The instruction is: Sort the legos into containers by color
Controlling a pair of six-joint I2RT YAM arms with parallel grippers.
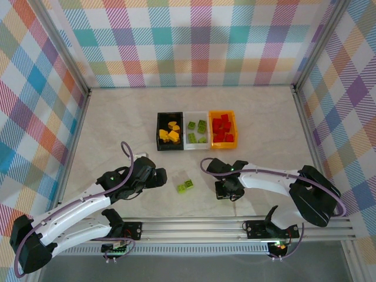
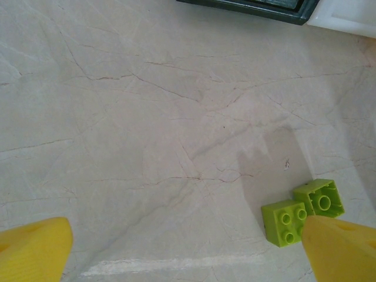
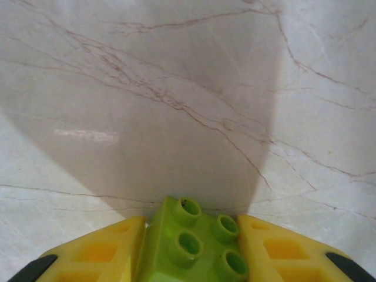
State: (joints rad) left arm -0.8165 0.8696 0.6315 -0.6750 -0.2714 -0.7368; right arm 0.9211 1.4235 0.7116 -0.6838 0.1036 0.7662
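1. Three bins stand in a row, touching side by side, mid-desk toward the far wall: black bin [image 1: 159, 132] on the left, white bin [image 1: 197, 113] in the middle, orange bin [image 1: 234, 129] on the right.
2. Contents: yellow-orange bricks [image 1: 171, 132] in the black one, green bricks [image 1: 197, 132] in the white one, red bricks [image 1: 222, 129] in the orange one.
3. Two loose green bricks [image 1: 185, 186] lie on the bare desk [image 1: 117, 129] between the arms, near the bins' front, touching each other, one studs up, the other hollow underside up.
4. Left fingers [image 2: 35, 247]: spread wide apart, nothing between them, just left of the loose pair. From the left wrist, the far tip overlaps the edge of the nearer brick.
5. Right fingers [image 3: 288, 252]: pointing down at the desk to the right of the loose pair, clamped on a single green brick [image 3: 194, 244], both inner faces pressed against its sides, studs facing the camera.
6. Cannot tell whether that brick is resting on the desk or lifted off it.
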